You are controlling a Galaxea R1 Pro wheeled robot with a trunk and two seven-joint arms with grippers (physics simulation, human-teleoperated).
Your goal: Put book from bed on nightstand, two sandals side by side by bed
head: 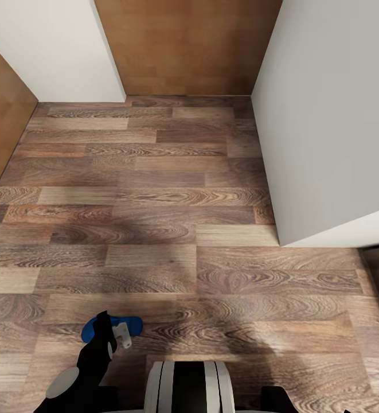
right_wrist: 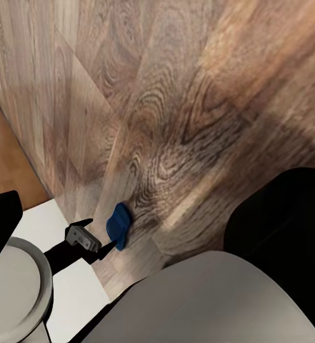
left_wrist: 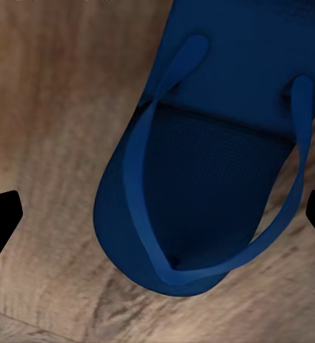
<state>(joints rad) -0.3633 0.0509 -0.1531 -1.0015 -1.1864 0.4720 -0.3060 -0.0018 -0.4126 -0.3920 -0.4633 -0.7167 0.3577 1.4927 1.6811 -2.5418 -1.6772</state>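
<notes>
Blue sandal (left_wrist: 200, 164) lies sole-down on the wood-plank floor (head: 172, 229) directly under the robot's left hand (head: 117, 335), whose two black fingertips (left_wrist: 1, 214) stand wide apart on either side of it, gripping nothing. White walls (head: 327, 115) and a light wooden door (head: 189, 46) close off a narrow passage ahead. Judging by this, the sandal is not yet lifted, and placing both sandals and moving the book remain.
</notes>
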